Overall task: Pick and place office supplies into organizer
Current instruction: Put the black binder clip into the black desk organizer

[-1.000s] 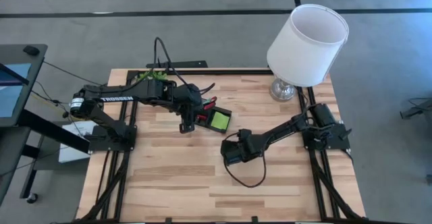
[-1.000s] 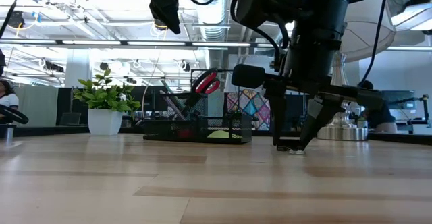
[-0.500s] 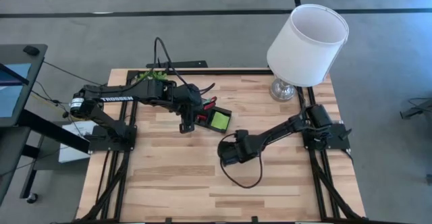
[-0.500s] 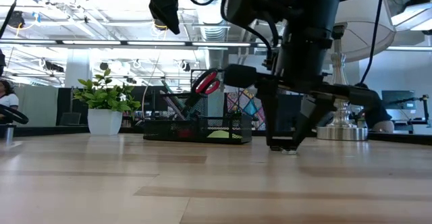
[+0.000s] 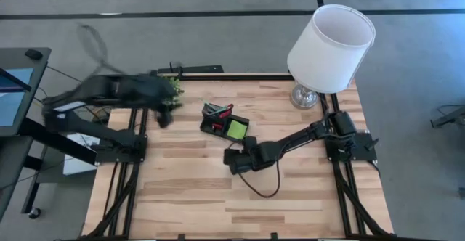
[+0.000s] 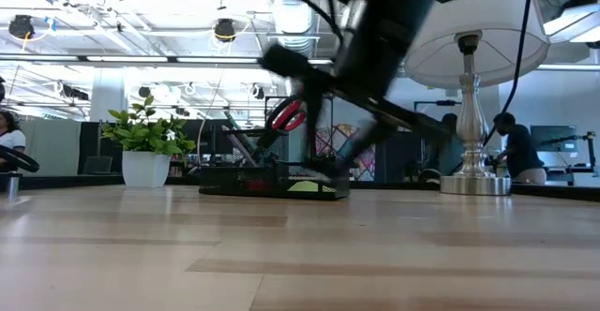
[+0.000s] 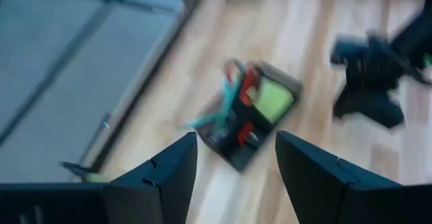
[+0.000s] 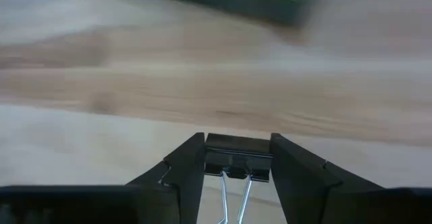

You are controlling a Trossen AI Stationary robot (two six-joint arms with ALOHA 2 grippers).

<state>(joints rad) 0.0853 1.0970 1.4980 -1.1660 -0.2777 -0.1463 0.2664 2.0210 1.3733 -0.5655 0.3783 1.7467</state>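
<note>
Wooden tabletop (image 5: 189, 190), light planks, black frame. White-shaded lamp (image 5: 330, 48) at the far right corner; potted plant (image 6: 145, 147) at the far left edge.

Left arm pulled back over the far left corner, blurred. Left hand (image 7: 233, 177) fingers stand well apart with nothing between them; from its wrist the organizer lies well off.

Organizer (image 5: 225, 125), black tray, sits at the far middle of the tabletop. Red-handled scissors (image 6: 286, 117) stand in the taller compartment with pens beside them; lime-green sticky-note pad (image 5: 236, 129) lies in the low section.

Right hand (image 5: 234, 160) low over the tabletop, just on the near side of the organizer, apart from it. Its fingers clamp a black binder clip (image 8: 237, 162), wire handles pointing back toward the wrist.
</note>
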